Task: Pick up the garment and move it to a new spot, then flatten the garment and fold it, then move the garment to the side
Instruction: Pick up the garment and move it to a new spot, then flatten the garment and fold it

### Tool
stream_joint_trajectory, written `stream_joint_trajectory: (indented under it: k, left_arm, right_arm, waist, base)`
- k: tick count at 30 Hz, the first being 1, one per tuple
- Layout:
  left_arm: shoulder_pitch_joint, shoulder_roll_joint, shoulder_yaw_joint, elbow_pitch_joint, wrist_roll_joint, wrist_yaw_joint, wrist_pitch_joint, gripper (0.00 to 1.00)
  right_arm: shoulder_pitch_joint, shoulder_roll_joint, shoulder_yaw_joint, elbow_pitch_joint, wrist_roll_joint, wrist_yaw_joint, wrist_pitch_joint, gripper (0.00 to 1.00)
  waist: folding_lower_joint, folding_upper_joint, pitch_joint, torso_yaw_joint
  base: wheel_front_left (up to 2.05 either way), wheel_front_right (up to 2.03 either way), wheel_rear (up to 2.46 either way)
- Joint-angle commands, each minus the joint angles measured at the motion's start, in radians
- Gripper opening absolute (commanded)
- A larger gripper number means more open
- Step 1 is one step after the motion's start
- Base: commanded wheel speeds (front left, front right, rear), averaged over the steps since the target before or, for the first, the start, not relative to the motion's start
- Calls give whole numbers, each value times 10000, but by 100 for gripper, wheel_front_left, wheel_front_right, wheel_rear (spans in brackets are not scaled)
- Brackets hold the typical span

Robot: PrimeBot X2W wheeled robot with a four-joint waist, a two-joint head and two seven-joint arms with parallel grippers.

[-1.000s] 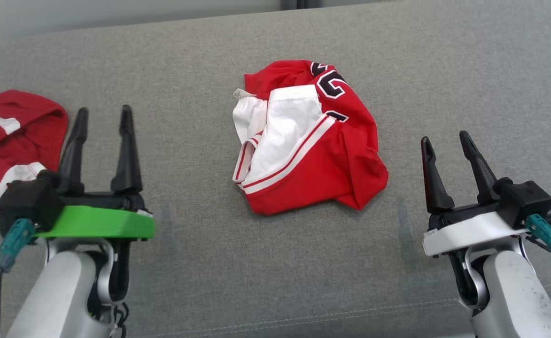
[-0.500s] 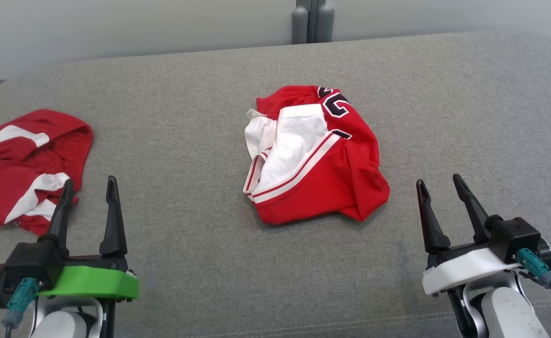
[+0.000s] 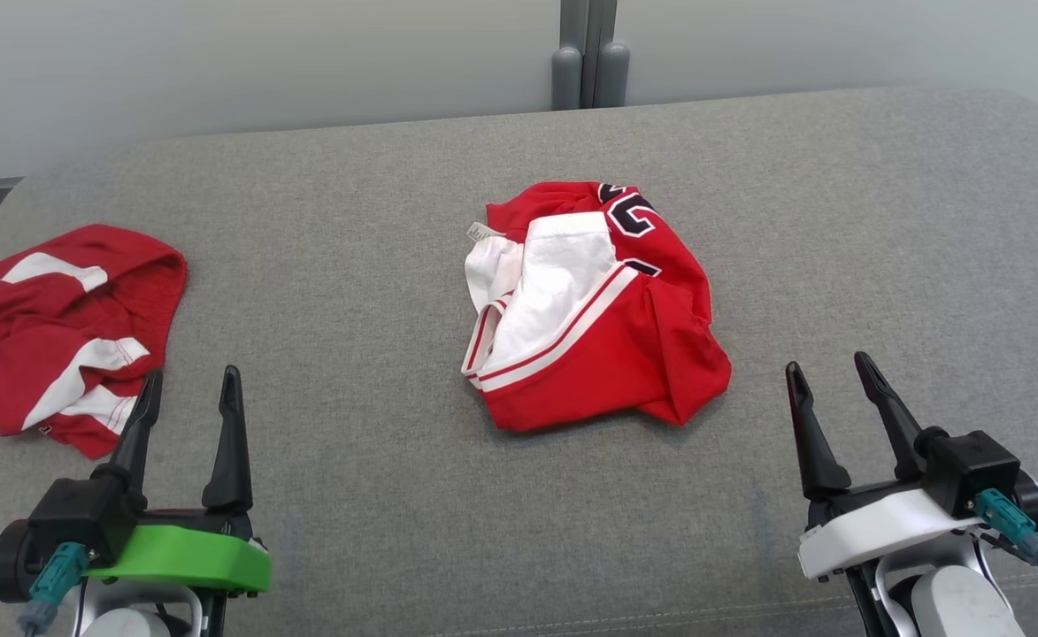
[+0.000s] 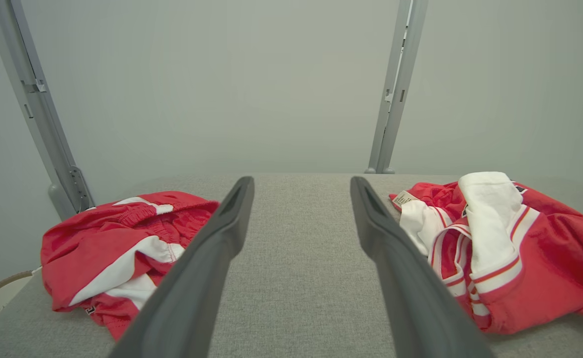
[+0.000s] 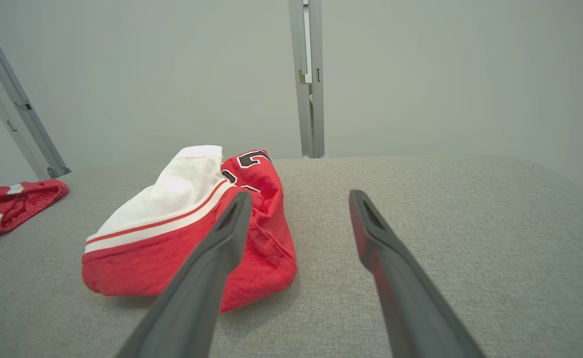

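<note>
"Now, report the layout on the grey cushion."
"A crumpled red and white jersey lies mid-cushion, beyond the fingertips and between both grippers, well apart from each. A second red garment lies just beside the left gripper. That gripper and the right gripper are spread wide, holding nothing."
"Changes?"
"The head camera has tilted upward. The jersey's folds and both finger spreads are unchanged."

Soft even light (faint shadows), sharp

L tool agape, R tool agape
</note>
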Motion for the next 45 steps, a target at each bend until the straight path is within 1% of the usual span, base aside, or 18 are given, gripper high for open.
stream_joint_trajectory:
  k: [1,6,11,12,13,14,16,18,22,26,31,35,36,37,38,42,43,45]
  left_arm:
    - [18,-22,25,63,78,-59,-27,100]
    - [-98,-60,-51,167,101,-89,-26,100]
    - [-403,-178,-198,259,145,-187,-10,100]
    - [-403,-178,-198,259,145,-187,-10,100]
    - [-488,-217,-256,288,157,-240,-11,100]
    - [-646,-324,-350,355,178,-276,-13,100]
    - [-818,-494,-468,408,207,-361,-16,100]
    - [-970,-631,-562,481,237,-439,-19,100]
    - [-1275,-1020,-751,647,283,-662,-22,100]
    - [-1493,-1397,-736,790,412,-897,-24,100]
    - [-1696,-1810,-584,960,625,-1180,-26,100]
    - [-1752,-2073,-381,1079,832,-1391,-26,100]
    - [-1756,-2124,-328,1106,896,-1438,-26,100]
    - [-1764,-2159,-279,1124,947,-1483,-26,100]
    - [-1772,-2202,-212,1132,1025,-1515,-26,100]
    - [-1711,-2347,50,1155,1203,-1624,-27,100]
    - [-1663,-2388,171,1159,1307,-1657,-25,100]
    - [-1612,-2392,306,1145,1392,-1704,-27,100]
  right_arm:
    - [88,23,-44,-71,-99,-3,37,100]
    - [48,24,-127,-111,-60,-3,88,100]
    - [-299,-357,-167,141,147,-3,143,100]
    - [-299,-357,-167,141,147,-3,143,100]
    - [-391,-427,-183,244,216,-3,154,100]
    - [-656,-672,-125,530,349,-3,199,100]
    - [-1000,-938,48,821,531,-3,272,100]
    - [-1397,-1204,395,1108,845,-3,405,100]
    - [-2349,-1978,1262,1707,1507,-5,906,100]
    - [-3374,-2778,2110,2281,2241,-6,1478,100]
    - [-4566,-3580,3105,2944,3058,-6,1956,100]
    - [-5246,-3976,3920,3375,3508,-8,1984,100]
    - [-5415,-4055,4084,3443,3582,-6,1893,92]
    - [-5553,-4118,4204,3508,3626,-6,1771,41]
    - [-5642,-4153,4294,3566,3706,-6,1649,0]
    - [-5707,-4183,4646,3408,3778,-6,1131,0]
    - [-5614,-4186,4687,3145,3735,-6,800,0]
    - [-5387,-4172,4579,2846,3550,-6,487,0]
  waist:
    - [0,0,11,25]
    - [0,0,33,161]
    - [0,0,213,658]
    - [0,0,213,658]
    - [0,0,275,810]
    - [0,0,404,1119]
    - [0,0,581,1464]
    - [0,0,780,1800]
    - [0,0,1219,2449]
    - [0,0,1607,2963]
    - [0,0,1949,3360]
    - [0,0,2090,3485]
    - [0,0,2114,3495]
    - [0,0,2133,3493]
    - [0,0,2151,3482]
    - [0,0,2179,3298]
    - [0,0,2164,3123]
    - [0,0,2135,2906]
  base:
    - [0,0,0]
    - [0,0,0]
    - [0,0,0]
    - [0,0,0]
    - [0,0,0]
    - [0,0,0]
    - [0,0,0]
    - [0,0,0]
    - [0,0,0]
    - [0,0,0]
    - [0,0,0]
    - [0,0,0]
    - [0,0,0]
    - [0,0,0]
    - [0,0,0]
    - [0,0,0]
    - [0,0,0]
    - [0,0,0]
